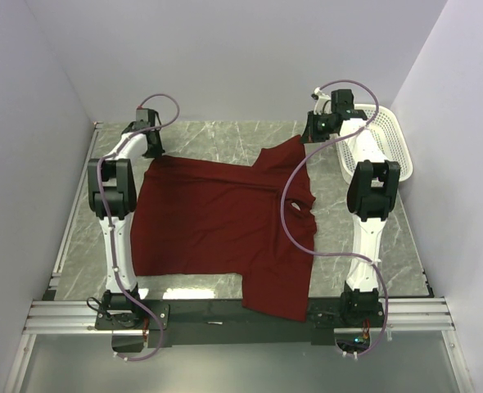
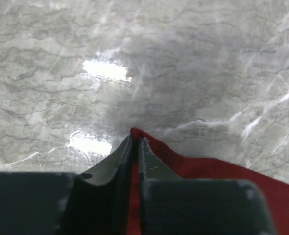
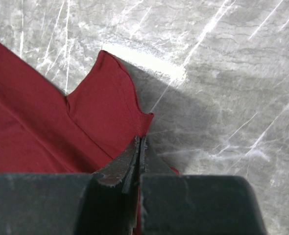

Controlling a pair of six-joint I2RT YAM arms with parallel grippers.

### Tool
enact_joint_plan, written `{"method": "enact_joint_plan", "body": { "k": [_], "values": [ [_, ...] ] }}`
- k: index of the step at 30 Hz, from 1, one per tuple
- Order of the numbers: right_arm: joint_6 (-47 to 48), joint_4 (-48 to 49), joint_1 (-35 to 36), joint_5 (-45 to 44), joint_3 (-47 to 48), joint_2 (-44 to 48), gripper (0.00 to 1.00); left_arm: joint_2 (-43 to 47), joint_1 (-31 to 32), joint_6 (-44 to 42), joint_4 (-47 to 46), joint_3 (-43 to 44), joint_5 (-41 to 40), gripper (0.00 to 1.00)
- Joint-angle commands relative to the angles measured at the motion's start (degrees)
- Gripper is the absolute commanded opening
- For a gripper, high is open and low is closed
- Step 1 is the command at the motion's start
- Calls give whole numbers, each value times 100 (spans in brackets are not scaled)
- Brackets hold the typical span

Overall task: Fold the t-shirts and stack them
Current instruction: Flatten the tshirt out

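one dark red t-shirt [image 1: 217, 221]. one white mesh basket [image 1: 393, 139]. one grey marbled table [image 1: 225, 141]. two robot arms: left arm [image 1: 115, 192] and right arm [image 1: 372, 192]. two grippers, one per arm: left gripper [image 2: 135, 142] and right gripper [image 3: 140, 142]. two fingers [image 2: 117, 159] on each gripper, four in all. two purple cables [image 1: 286, 201], one along each arm. two bright reflections [image 2: 106, 70] on the table in the left wrist view.

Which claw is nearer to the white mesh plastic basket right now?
Right. The right claw is close beside the white mesh plastic basket; the left claw is at the opposite side, across the dark red cotton t-shirt.
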State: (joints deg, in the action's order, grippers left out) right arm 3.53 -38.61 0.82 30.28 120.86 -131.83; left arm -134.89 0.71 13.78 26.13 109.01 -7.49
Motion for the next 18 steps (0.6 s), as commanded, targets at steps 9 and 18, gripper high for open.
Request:
{"method": "enact_joint_plan", "body": {
  "k": [9,18],
  "values": [
    [-19,-50,-56,241,87,175,0,287,105,37,315,-196,246,0],
    [-63,-156,-56,109,1203,411,0,1790,-571,1091,-951,-607,1908,0]
  ]
}}
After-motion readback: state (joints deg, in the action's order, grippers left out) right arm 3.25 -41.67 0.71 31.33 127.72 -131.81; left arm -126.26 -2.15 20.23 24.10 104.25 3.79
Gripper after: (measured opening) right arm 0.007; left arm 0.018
